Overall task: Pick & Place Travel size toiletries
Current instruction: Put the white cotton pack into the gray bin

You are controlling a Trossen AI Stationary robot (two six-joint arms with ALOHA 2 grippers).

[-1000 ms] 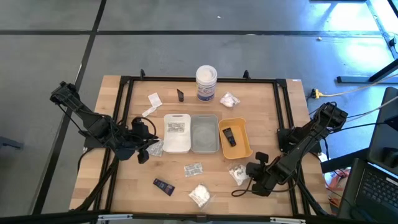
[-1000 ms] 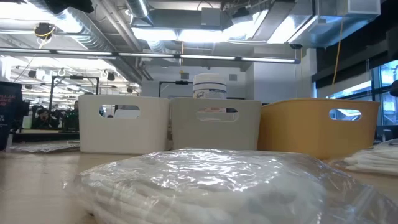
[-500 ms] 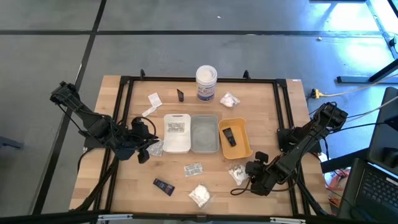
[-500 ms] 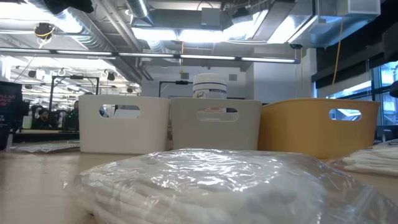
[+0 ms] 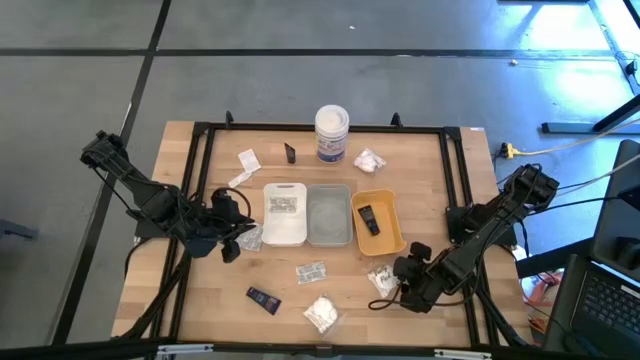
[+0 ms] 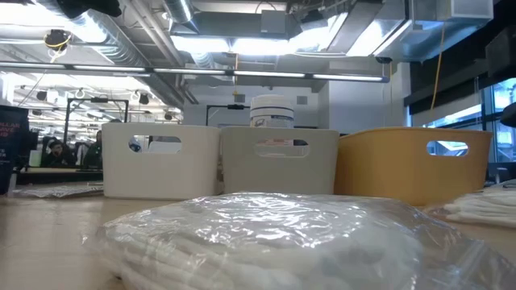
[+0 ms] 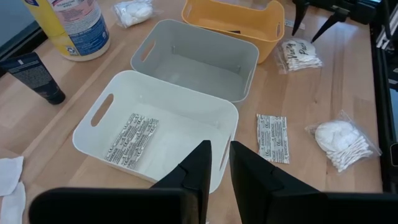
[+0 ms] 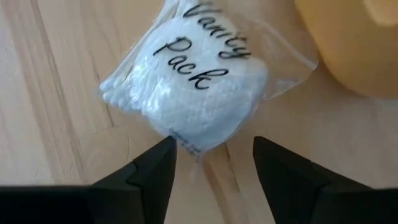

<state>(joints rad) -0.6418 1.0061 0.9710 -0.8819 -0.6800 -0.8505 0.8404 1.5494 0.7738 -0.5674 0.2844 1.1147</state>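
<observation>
White vanity pack [image 8: 186, 84] (bagged) between right end effector [image 8: 214, 163] fingers.

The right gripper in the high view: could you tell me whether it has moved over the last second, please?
No. The right gripper has stayed in place, only opening at the Vanity Pack bag below the orange tray.

Right gripper [image 8: 212, 163] sits low over the light wooden tabletop [image 8: 50, 93], its two dark fingers [image 8: 152, 168] spread wide apart. Just ahead lies a clear plastic bag of white cotton items printed "Vanity Pack" [image 8: 193, 81], its near end reaching between the fingertips. Beside the bag, a rounded orange plastic tray corner [image 8: 354, 43].
</observation>
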